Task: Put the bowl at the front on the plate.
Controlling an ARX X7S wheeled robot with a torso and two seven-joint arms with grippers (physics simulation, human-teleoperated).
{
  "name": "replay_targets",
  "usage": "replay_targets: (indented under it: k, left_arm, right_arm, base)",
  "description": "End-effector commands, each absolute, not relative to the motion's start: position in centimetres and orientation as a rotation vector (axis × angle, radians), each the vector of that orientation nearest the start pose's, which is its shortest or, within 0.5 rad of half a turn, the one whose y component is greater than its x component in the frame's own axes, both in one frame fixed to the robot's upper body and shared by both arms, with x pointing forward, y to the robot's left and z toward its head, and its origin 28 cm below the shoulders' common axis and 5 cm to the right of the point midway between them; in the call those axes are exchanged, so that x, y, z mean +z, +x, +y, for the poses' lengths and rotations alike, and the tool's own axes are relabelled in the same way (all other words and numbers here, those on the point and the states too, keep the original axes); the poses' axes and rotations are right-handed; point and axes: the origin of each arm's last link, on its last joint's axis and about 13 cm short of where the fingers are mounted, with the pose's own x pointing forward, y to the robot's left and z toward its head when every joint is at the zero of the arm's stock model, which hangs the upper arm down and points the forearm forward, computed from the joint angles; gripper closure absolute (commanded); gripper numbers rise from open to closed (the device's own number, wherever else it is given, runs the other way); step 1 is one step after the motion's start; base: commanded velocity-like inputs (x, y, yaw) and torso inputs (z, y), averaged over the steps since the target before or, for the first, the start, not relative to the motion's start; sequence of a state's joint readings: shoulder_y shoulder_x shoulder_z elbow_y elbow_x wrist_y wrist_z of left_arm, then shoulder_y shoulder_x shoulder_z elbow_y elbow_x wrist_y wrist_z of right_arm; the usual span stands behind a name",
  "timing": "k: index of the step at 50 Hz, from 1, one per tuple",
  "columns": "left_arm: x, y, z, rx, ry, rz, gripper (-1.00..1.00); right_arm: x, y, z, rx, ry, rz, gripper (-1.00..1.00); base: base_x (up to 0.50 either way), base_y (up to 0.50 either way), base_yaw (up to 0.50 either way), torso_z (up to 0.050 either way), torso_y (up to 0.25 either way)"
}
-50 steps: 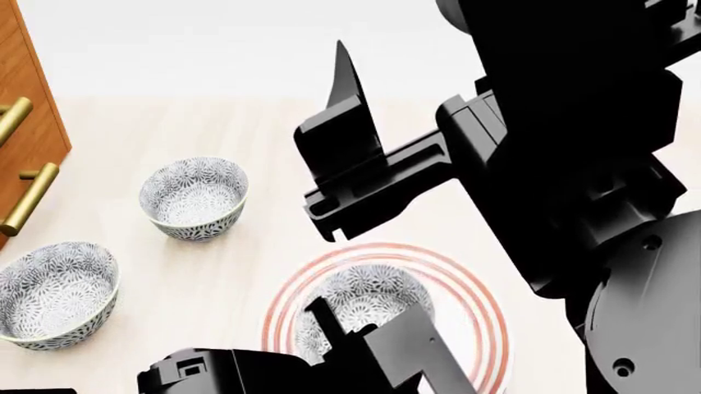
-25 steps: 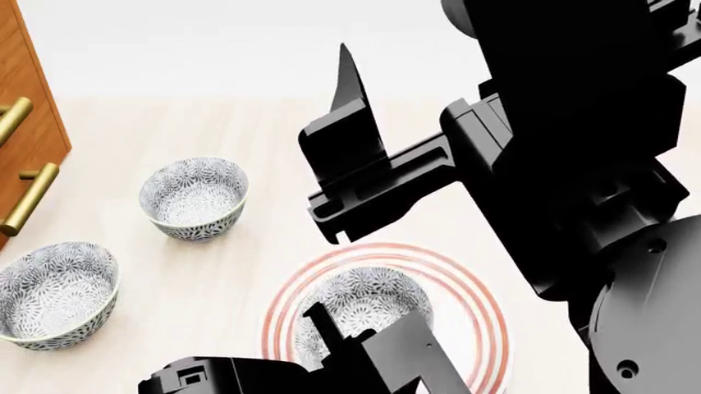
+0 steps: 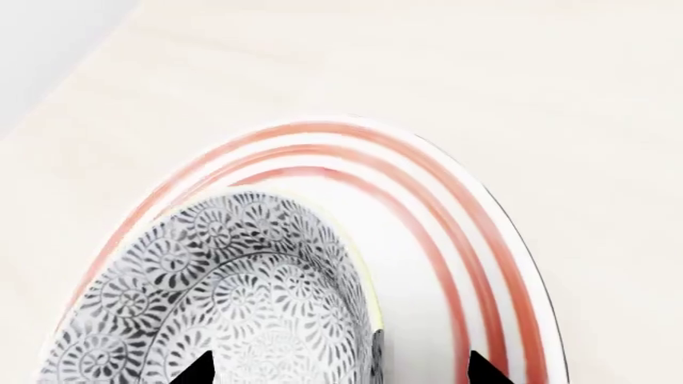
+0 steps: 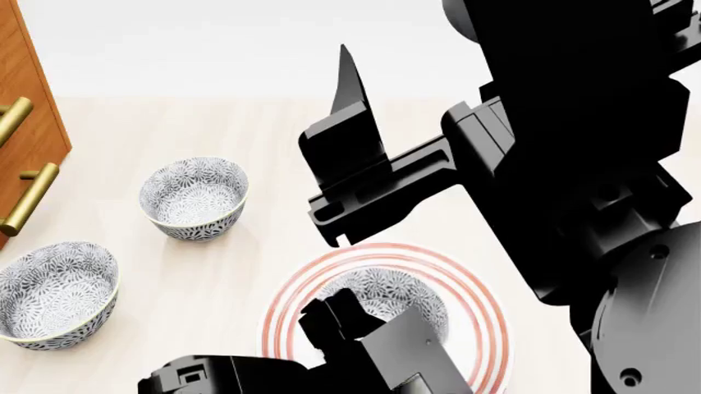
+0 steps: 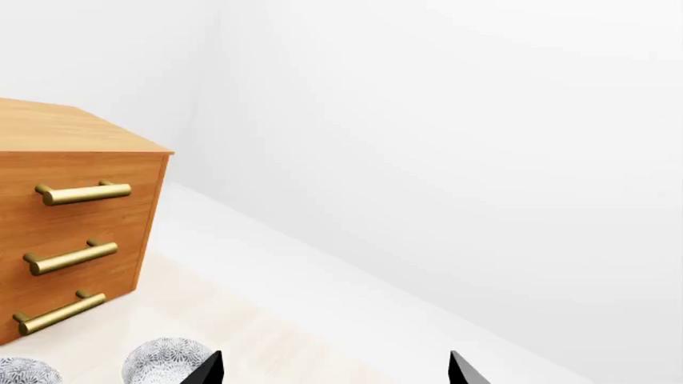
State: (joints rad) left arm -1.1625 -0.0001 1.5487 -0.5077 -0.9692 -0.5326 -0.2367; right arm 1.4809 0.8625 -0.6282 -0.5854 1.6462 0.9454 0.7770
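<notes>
The bowl [image 4: 383, 294] sits on the plate [image 4: 482, 308], inside the red-pink rings, near the plate's middle from left to right as the head camera sees it. The left gripper [image 4: 340, 316] hangs low over the near rim of the bowl, its black body hiding the bowl's front part; in the left wrist view the bowl [image 3: 224, 296] fills the lower part of the picture on the plate [image 3: 449, 232], and the two fingers [image 3: 482, 370] show only as dark tips standing spread, one over the bowl's patterned inside and one over the bare plate outside the rim, so they straddle the bowl's wall without visibly pressing it. The right gripper [image 4: 348, 144] is raised well above the bench [image 4: 241, 271], behind the plate, one tall finger pointing up; in the right wrist view its fingers [image 5: 461, 370] show as two tips wide apart with nothing between them. Two more patterned bowls stand on the bench to the left: one [image 4: 194, 197] farther back and one [image 4: 55, 293] nearer, by the wooden drawer cabinet [image 4: 28, 123] with brass handles [image 4: 29, 197].
</notes>
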Motion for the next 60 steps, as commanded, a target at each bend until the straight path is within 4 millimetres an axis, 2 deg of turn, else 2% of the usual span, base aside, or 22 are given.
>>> replay_targets:
  k: [1, 14, 41, 48, 60]
  left_arm:
    - [10.4, 31.7, 5.9, -0.765, 0.631, 0.407, -1.00]
    - [10.7, 31.6, 5.7, -0.795, 0.615, 0.406, -1.00]
    - [14.0, 32.0, 4.7, -0.902, 0.423, 0.450, -1.00]
    - [15.4, 32.7, 4.7, -0.893, 0.350, 0.441, -1.00]
    - [16.5, 34.6, 5.6, -0.804, 0.250, 0.420, -1.00]
  right_arm:
    - [33.9, 20.5, -11.8, 0.349, -0.318, -0.190, -1.00]
    - [34.0, 20.2, -11.8, 0.348, -0.322, -0.196, -1.00]
    - [34.3, 19.9, -11.8, 0.343, -0.319, -0.212, -1.00]
    - [34.4, 19.5, -11.8, 0.338, -0.321, -0.221, -1.00]
    - [34.5, 19.0, -11.7, 0.339, -0.326, -0.236, -1.00]
  base:
    - [0.00, 0.00, 0.00, 0.000, 0.000]
    - [0.00, 0.00, 0.00, 0.000, 0.000]
    - [0.00, 0.00, 0.00, 0.000, 0.000]
    - [0.00, 0.00, 0.00, 0.000, 0.000]
    - [0.00, 0.00, 0.00, 0.000, 0.000]
